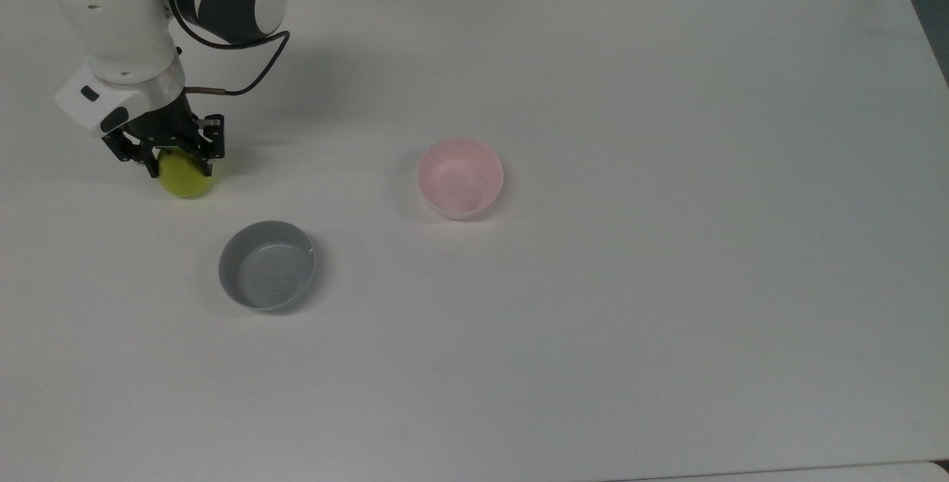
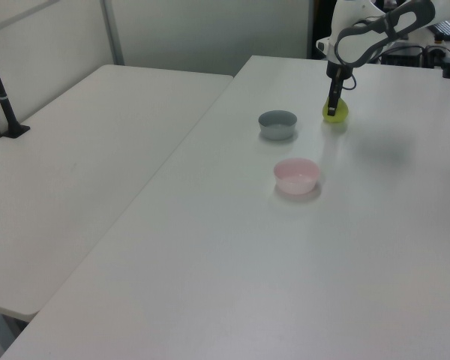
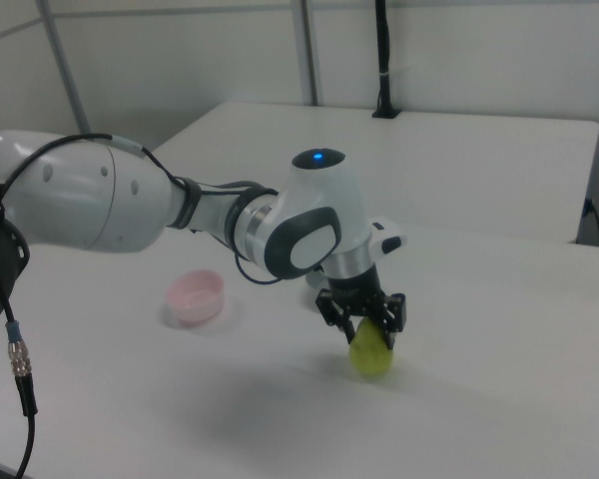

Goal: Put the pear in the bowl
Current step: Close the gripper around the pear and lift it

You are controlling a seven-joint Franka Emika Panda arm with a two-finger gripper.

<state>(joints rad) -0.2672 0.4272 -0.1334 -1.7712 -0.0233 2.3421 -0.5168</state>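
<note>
Two bowls [image 1: 460,176] [image 1: 267,265] sit apart from pear [image 1: 185,176].

Pear [image 1: 184,178], two bowls [image 1: 460,176] on white table [image 1: 630,282]

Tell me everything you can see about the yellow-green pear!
The pear is small, roundish and yellow-green, with smooth, slightly shiny skin. It sits on the white table, near the top view's left edge, away from the pink bowl and the grey bowl. The robot's black end effector is down over its top, a finger on each side, hiding its upper part. It looks whole and unbruised.
</note>
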